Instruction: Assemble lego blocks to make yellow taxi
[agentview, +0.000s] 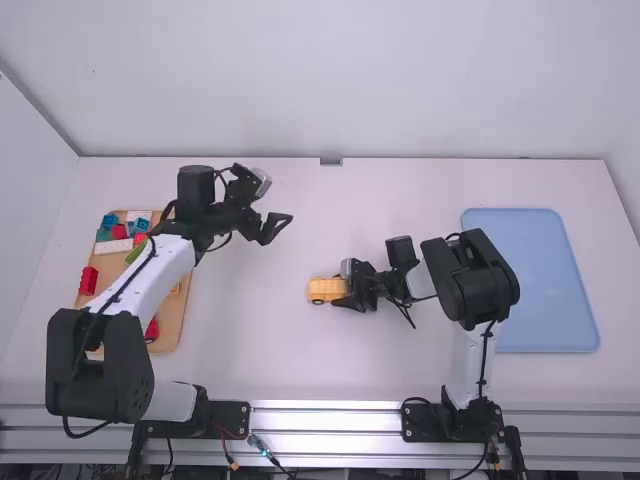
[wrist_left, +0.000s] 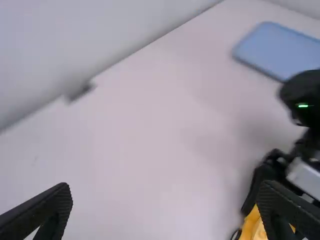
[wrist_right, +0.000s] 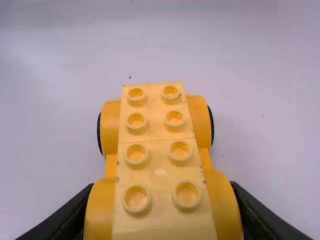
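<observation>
The left end effector (wrist_left: 166, 190) stands wide open, empty. The right end effector (wrist_right: 162, 190) is closed on both sides of the yellow car (wrist_right: 160, 171) on the worktop (wrist_right: 275, 165). Brace it level — then press straight down over the studs (wrist_right: 187, 195).

The surface (agentview: 260, 350) is lit brightly and evenly, with glare on the metal rail (agentview: 325, 412). In the left wrist view, the tray (wrist_left: 280, 50) and wall (wrist_left: 75, 40) are blurred; in the right, the taxi (wrist_right: 160, 172) is shown in diffuse light.
</observation>
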